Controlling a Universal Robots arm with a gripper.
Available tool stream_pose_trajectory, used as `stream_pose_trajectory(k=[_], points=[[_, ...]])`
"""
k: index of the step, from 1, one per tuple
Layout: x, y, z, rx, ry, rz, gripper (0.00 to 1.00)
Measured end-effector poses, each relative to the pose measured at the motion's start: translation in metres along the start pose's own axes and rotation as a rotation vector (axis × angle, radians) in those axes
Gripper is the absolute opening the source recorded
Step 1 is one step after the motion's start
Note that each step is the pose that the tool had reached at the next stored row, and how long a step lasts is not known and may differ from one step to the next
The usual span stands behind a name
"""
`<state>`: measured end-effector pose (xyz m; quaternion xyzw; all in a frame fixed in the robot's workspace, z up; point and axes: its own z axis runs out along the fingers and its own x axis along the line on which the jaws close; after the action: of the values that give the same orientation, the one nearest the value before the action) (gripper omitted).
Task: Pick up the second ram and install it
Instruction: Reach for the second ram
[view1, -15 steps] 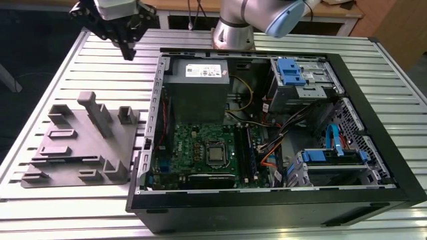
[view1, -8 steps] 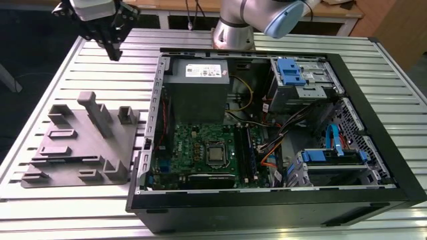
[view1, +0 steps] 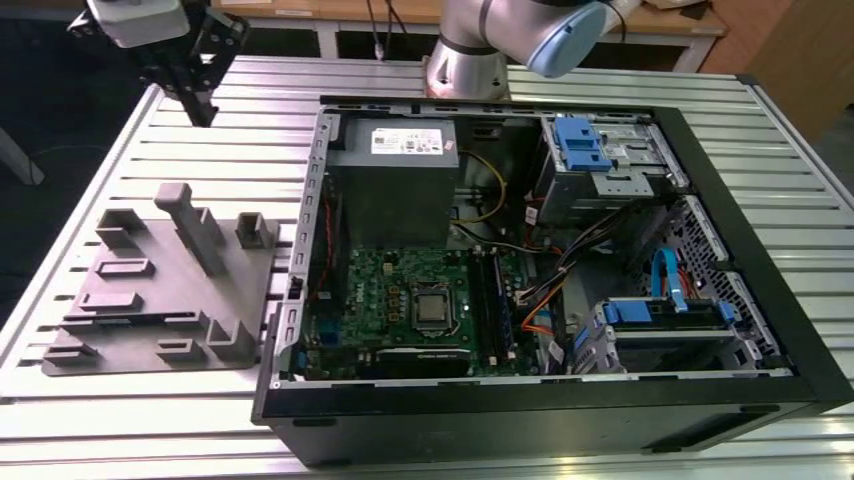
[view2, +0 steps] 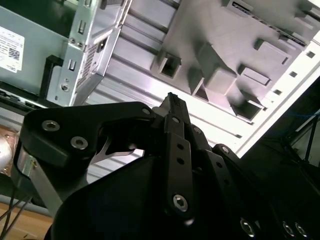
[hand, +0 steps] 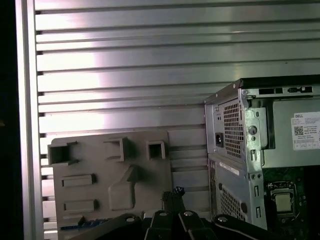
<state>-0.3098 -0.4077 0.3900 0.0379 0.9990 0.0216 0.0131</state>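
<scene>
Gripper: the gripper (view1: 203, 116) hangs raised over the counter (view1: 240, 150). Its fingers are drawn together at the tip, and we see nothing between them.
Second ram: the second ram (hand: 84, 225) shows as a thin strip with a bluish edge, seated in the grey fixture (view1: 160, 292). It is below the gripper and off to one side of its fingertips, well apart from them and untouched.
Fixture: a grey block with pockets and upright posts, flat on the counter. It is lower than the gripper and nearer to it than anything else.
Computer case: the computer case (view1: 534, 412) is open on the counter, next to the fixture and below the gripper.
Motherboard: the green motherboard (view1: 394, 290) lies inside the case with its long black memory slots (view1: 497, 312). It is farther from the gripper than the fixture is. We cannot tell whether any slot is filled.
Step in hand: we judge this to be the approach to the pick. The ram is not yet lifted and not yet installed.
Next move calls for: in our judgement, the jaws parted enough to take the thin board. They would need to line up across its flat faces and come straight down clear of the neighbouring posts.
</scene>
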Motion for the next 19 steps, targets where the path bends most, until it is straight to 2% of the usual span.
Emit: stream_pose_trajectory(k=[8, 19], points=[[0.0174, -0.0116, 0.0005, -0.0001, -0.0001, 0.0, 0.07], [0.0305, -0.03, 0.0023, 0.0, 0.0, 0.0, 0.07]])
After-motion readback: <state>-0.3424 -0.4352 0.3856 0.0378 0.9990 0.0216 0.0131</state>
